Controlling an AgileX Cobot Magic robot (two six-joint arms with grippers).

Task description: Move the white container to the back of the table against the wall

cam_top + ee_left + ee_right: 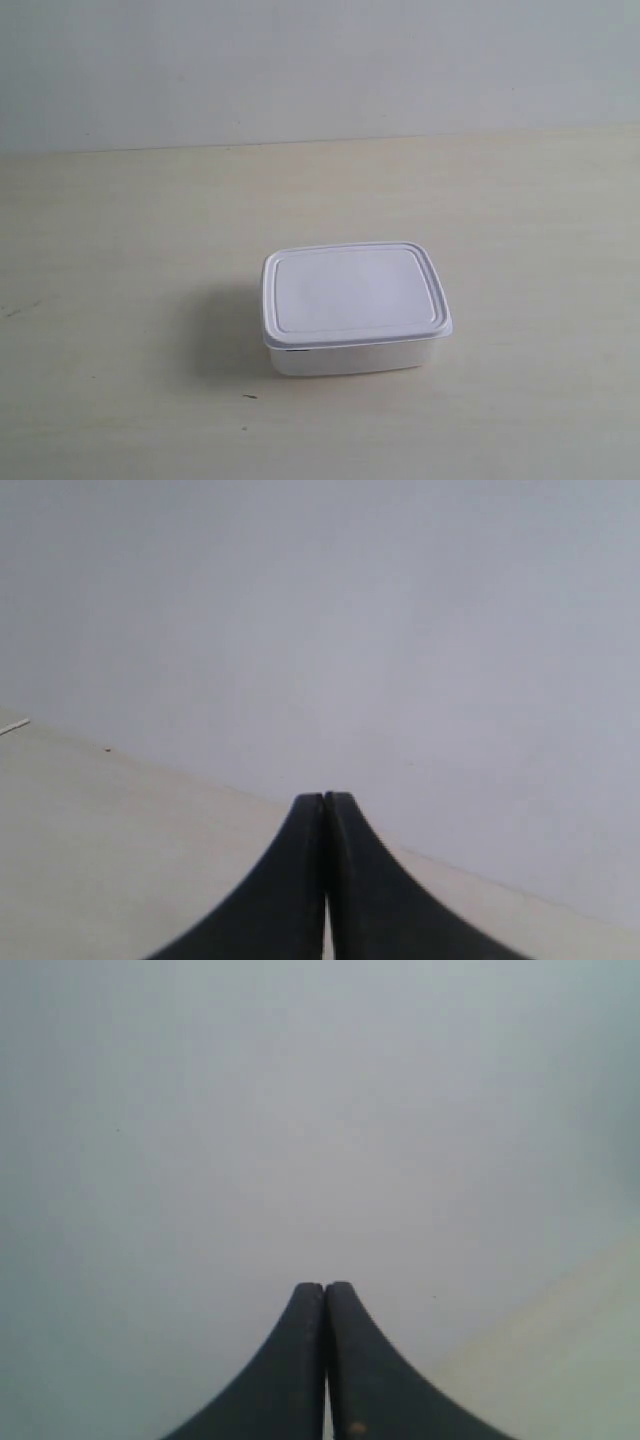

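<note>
The white container [352, 305] stands lid-on near the middle of the cream table [120, 300], well forward of the pale grey wall [320, 60]. Neither arm shows in the exterior view. In the left wrist view my left gripper [325, 798] is shut, its black fingers pressed together with nothing between them, facing the wall [400, 630] above a strip of table [120, 850]. My right gripper [325, 1286] is likewise shut and empty, pointed at the wall [300, 1110] with a corner of table [570, 1360] beside it. The container is out of both wrist views.
A tiny dark speck [249, 396] lies on the table just in front of the container, and a faint mark [20, 310] shows near the exterior view's left edge. The table meets the wall along a line [320, 140] behind the container.
</note>
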